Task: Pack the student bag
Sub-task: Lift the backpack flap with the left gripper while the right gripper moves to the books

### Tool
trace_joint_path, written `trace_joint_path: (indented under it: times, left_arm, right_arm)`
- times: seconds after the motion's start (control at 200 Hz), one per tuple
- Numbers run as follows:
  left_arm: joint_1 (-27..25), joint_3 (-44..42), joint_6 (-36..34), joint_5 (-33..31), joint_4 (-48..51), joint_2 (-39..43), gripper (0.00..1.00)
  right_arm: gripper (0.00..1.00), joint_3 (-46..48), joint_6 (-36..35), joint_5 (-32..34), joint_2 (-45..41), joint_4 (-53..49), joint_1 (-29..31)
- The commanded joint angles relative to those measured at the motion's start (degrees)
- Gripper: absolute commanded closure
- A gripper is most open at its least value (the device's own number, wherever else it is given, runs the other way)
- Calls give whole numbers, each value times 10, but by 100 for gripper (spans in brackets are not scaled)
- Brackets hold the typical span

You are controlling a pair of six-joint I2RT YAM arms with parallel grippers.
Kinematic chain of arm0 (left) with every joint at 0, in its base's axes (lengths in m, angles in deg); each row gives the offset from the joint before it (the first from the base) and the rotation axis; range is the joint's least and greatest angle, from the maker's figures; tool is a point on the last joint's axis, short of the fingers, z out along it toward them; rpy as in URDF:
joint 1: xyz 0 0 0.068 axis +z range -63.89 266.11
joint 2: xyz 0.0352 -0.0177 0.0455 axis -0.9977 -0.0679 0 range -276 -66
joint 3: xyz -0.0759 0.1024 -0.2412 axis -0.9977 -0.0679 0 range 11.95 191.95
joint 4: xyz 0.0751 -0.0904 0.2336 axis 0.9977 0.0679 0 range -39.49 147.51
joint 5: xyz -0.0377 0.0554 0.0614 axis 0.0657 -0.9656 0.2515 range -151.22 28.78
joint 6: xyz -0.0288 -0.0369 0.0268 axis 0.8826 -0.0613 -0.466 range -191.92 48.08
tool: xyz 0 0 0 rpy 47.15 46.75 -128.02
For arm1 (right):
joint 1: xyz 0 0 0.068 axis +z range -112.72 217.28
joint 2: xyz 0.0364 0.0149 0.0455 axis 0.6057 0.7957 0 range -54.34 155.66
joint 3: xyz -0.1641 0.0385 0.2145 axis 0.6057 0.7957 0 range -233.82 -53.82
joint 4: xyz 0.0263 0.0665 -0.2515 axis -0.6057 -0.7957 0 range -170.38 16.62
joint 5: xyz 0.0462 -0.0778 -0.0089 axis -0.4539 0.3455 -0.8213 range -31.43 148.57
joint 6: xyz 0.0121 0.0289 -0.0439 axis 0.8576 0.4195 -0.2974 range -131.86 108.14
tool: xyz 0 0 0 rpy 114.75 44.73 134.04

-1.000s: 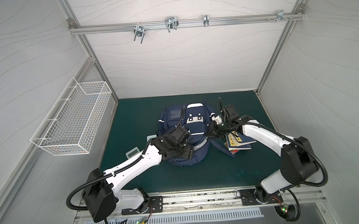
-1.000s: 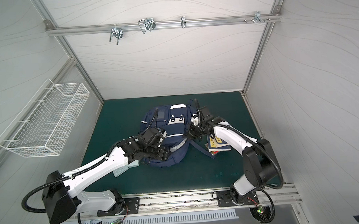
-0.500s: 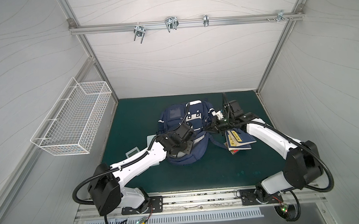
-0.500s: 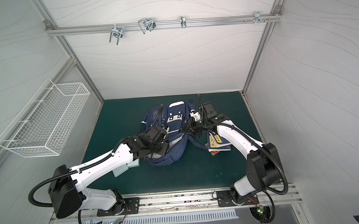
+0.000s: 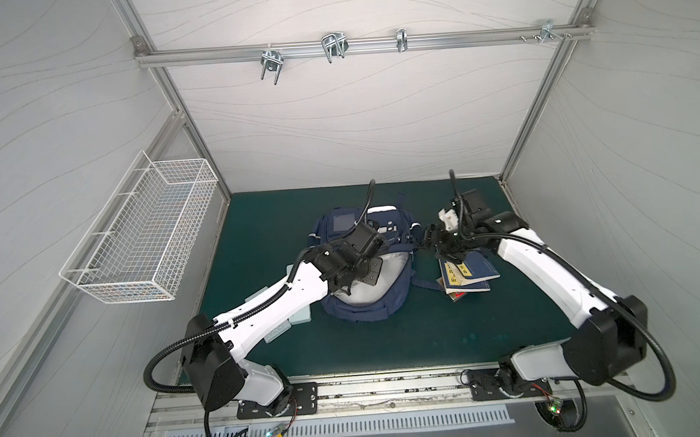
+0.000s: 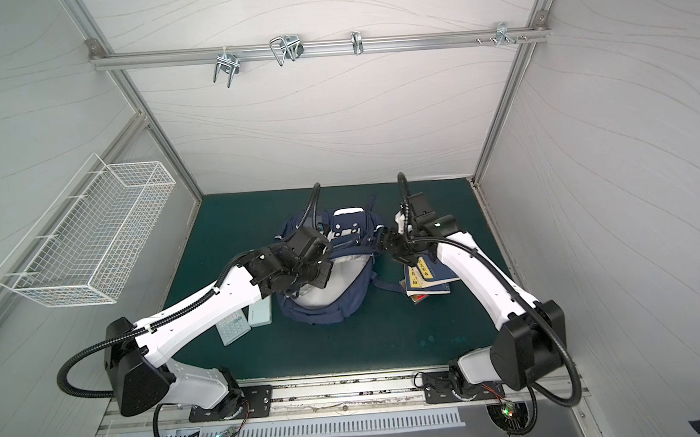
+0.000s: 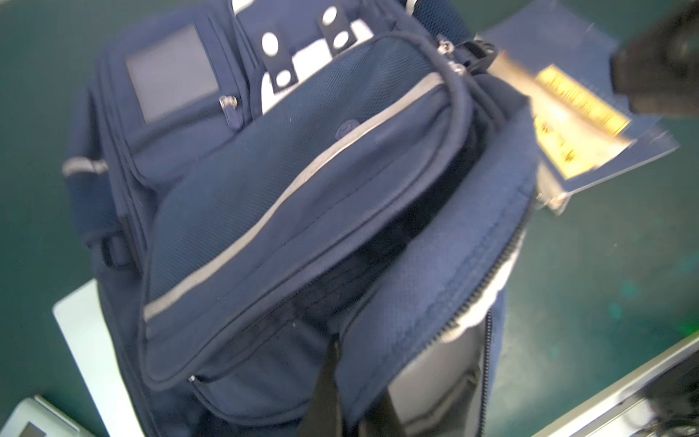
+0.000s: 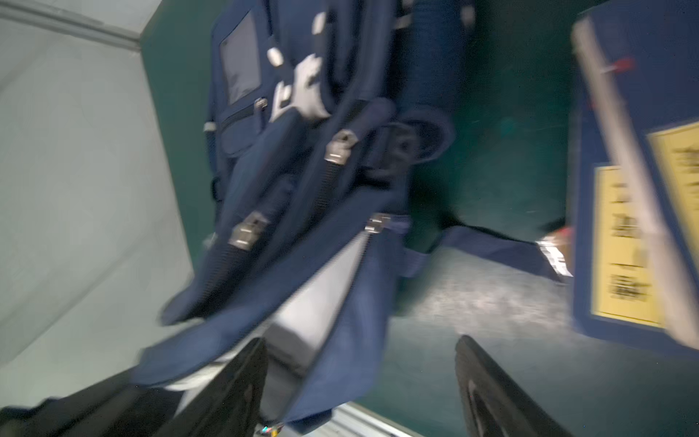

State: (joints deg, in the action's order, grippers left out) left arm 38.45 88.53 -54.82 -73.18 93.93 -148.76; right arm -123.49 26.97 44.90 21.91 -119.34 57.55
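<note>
We log left end effector (image 7: 351, 386) clamped on mouth edge of navy fabric student bag (image 5: 370, 310); right end effector (image 8: 361, 340) wide beside it; bare green surface (image 5: 389, 342) toward front edge.

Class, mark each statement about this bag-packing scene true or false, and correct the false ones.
1. The navy blue fabric backpack has its main compartment unzipped, showing pale lining. True.
2. The blue-covered books with yellow labels are inside the backpack. False: they lie stacked on the green mat beside it.
3. The right gripper is open. True.
4. The white wire basket stands on the mat. False: it hangs on the side wall.
5. The left gripper is open above the books. False: it is shut on the backpack's opening edge.
</note>
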Motion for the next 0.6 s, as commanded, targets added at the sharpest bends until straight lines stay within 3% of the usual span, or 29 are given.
trace_joint_path:
  times: [0.0,0.12,0.3,0.595]
  left_arm:
    - [3,74,30,11,-1,-13,100]
    - [3,87,44,48,-6,-23,100]
    - [2,86,66,91,-11,-39,100]
    - [3,53,66,110,-22,-26,100]
  right_arm:
    - [20,54,-34,84,-52,-57,-104]
    - [21,127,-60,47,-75,21,-227]
    - [23,171,-105,17,-13,140,-330]
    - [22,199,-140,-41,71,216,-408]
